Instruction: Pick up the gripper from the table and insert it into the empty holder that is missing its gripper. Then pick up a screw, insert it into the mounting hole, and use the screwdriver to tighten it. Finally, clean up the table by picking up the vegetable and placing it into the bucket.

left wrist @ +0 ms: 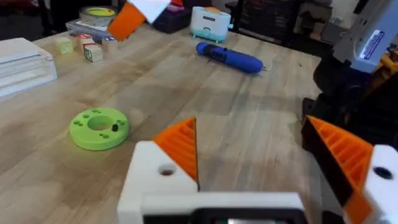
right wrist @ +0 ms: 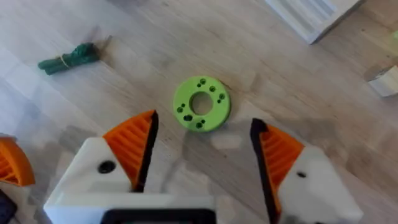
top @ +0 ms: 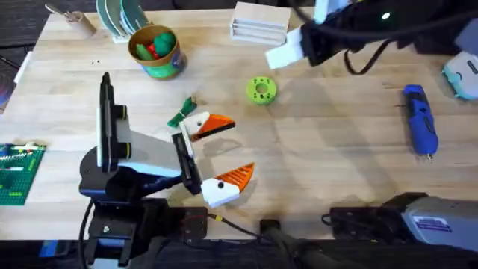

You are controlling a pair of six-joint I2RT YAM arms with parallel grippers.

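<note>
On table near its front-left, left gripper (top: 224,149) sits low w/ both orange fingers spread apart, nothing between them. Vegetable (top: 181,113) lies just beyond it, on the wood. Bucket (top: 157,51) stands farther back-left, red & green bits inside. Screwdriver (top: 420,119) lies well apart at right side. Right gripper (right wrist: 202,155) hangs above green disc (right wrist: 201,103), fingers wide apart, empty; vegetable (right wrist: 69,57) also shows in its wrist view.

Overhead looks down on the worktop (top: 328,149); both wrist cameras (right steeply, left low and forward) share the green disc (top: 261,90).
</note>
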